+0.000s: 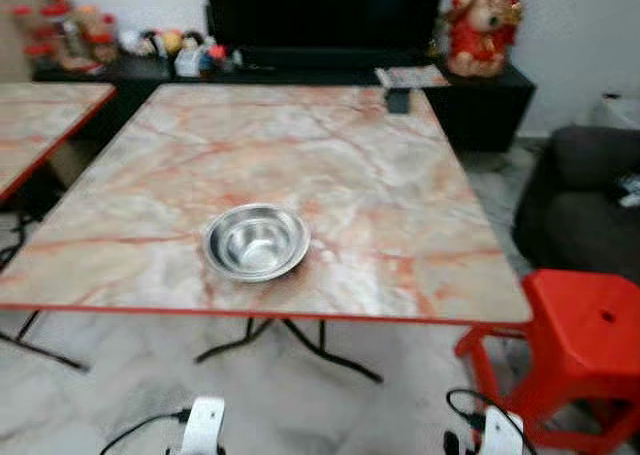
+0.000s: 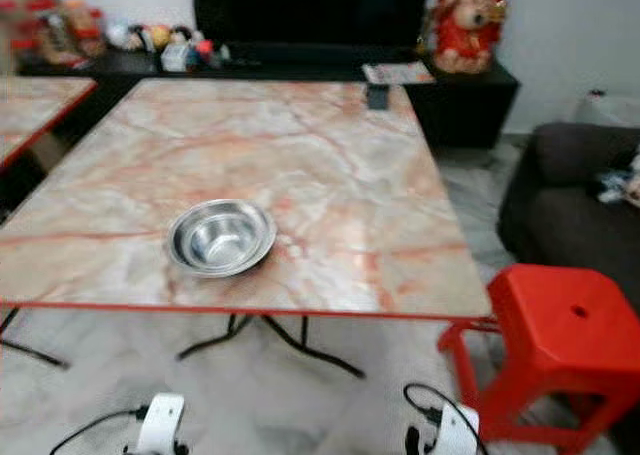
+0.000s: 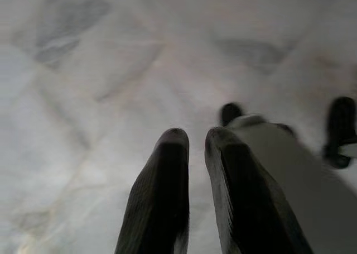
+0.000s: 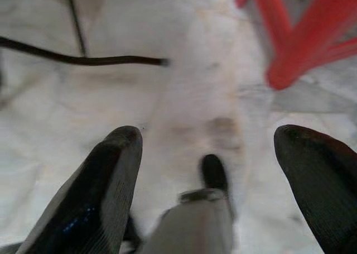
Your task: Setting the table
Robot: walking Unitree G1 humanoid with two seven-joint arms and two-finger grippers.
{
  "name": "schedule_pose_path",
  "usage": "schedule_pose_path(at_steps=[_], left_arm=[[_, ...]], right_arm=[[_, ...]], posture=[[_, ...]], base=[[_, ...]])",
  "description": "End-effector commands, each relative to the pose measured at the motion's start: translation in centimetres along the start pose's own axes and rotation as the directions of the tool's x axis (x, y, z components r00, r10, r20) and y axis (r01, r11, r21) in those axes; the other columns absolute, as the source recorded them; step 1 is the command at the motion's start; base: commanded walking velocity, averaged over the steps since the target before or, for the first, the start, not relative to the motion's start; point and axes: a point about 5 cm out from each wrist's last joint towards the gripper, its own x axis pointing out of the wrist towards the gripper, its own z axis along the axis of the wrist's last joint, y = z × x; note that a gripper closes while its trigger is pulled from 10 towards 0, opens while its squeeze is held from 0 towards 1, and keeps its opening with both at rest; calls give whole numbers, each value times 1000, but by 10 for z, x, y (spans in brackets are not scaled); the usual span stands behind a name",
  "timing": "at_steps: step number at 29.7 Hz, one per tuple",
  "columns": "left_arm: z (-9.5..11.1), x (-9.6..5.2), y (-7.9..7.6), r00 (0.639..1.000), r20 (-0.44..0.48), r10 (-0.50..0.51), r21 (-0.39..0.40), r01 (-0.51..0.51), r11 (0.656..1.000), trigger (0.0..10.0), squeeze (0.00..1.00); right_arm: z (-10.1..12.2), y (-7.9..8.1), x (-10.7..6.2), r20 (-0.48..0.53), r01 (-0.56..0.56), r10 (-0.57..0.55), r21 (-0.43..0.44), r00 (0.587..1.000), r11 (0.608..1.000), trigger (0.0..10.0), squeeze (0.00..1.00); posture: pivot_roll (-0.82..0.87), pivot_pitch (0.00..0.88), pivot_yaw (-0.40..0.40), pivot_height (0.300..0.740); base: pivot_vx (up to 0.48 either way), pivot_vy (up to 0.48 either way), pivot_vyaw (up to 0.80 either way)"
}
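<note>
A shiny steel bowl (image 1: 256, 241) stands empty near the front edge of a marble-patterned table (image 1: 330, 145) with a red rim. Both arms hang low in front of the table, their wrists at the bottom of the head views. In the left wrist view my left gripper (image 3: 195, 139) points down at the pale floor with its two black fingers nearly touching and nothing between them. In the right wrist view my right gripper (image 4: 209, 139) hangs over the floor with its fingers spread wide and empty.
A red plastic stool (image 1: 575, 350) stands at the table's right front corner. A dark sofa (image 1: 585, 200) is further right. Behind the table runs a black TV cabinet (image 1: 300, 70) with figurines. A second marble table (image 1: 40, 125) is at the left. Black table legs (image 1: 290, 340) cross underneath.
</note>
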Motion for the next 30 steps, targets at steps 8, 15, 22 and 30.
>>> schedule_pose_path(at_steps=[8,15,22,30], left_arm=[[7,1,-3,1000,9,-3,24,2,1000,10000,0],[11,1,-4,1000,15,-2,27,1,1000,10000,0],[13,2,-5,1000,21,-2,18,2,1000,10000,0],[12,1,-5,1000,19,3,13,-3,1000,10000,0]], right_arm=[[-5,-6,-2,-6,24,-24,35,1000,999,10000,0],[-4,-6,-1,-6,23,-22,28,1000,999,10000,0],[-2,-6,-1,-1,24,-24,26,1000,999,10000,0],[-1,-6,-1,-2,22,-22,22,1000,1000,10000,0]], posture=[[-37,0,14,740],[-36,0,12,740],[-34,0,7,740],[-33,0,6,740]], base=[[0,480,0],[0,480,0],[0,480,0],[0,480,0]])
